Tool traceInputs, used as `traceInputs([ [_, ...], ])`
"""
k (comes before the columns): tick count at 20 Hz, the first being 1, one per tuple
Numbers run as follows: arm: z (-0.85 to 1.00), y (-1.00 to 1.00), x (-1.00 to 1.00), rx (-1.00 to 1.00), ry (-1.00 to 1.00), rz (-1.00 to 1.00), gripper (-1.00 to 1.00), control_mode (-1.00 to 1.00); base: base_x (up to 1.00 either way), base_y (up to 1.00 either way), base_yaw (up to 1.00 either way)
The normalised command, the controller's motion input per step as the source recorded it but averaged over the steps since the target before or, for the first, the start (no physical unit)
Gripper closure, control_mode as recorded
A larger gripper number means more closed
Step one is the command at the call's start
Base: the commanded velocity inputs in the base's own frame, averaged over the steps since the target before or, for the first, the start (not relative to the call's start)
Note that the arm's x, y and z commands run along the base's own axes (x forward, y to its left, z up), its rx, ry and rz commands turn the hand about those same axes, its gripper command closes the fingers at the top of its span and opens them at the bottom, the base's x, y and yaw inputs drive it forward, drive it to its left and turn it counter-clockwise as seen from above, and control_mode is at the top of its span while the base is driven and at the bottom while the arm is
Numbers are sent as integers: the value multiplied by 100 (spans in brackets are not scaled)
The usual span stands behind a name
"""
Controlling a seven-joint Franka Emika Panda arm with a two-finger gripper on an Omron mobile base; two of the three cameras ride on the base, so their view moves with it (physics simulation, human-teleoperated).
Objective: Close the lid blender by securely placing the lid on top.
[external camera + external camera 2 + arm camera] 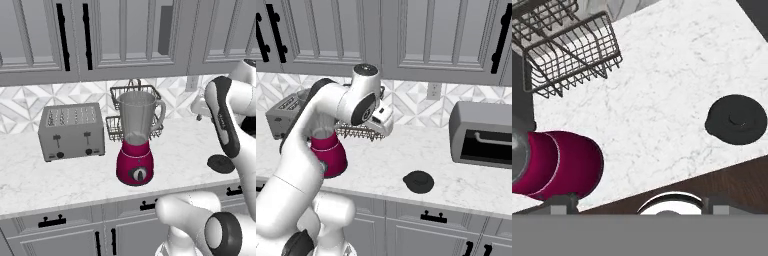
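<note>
We are seeing the lid [736,119] lying flat near the tabletop's [376,165] front edge, well apart from the open-topped blender [136,142]. Farther back, our hand [384,119] is hovering; its grip is open and empty.

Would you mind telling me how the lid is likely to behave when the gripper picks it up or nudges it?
The lid looks like a rigid, low disc lying flat on the counter, so it should slide rather than roll or tip. It seems small and probably light. Its smooth rim may be slippery; the raised centre knob looks an easier hold.
</note>
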Motion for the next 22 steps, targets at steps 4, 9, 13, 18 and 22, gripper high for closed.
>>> traceInputs([
  [4, -22, -100, -8, 10, 6, -37, -100, -100, 0, 0, 0],
  [9, -68, -94, -1, 3, 14, -31, -100, -100, 0, 0, 0],
  [13, -95, -75, 2, 2, 20, -11, -100, -100, 0, 0, 0],
  [18, -71, -64, 6, 1, 4, -7, -100, -100, 0, 0, 0],
  [22, -23, -8, 19, 0, -1, 0, -100, -100, 0, 0, 0],
])
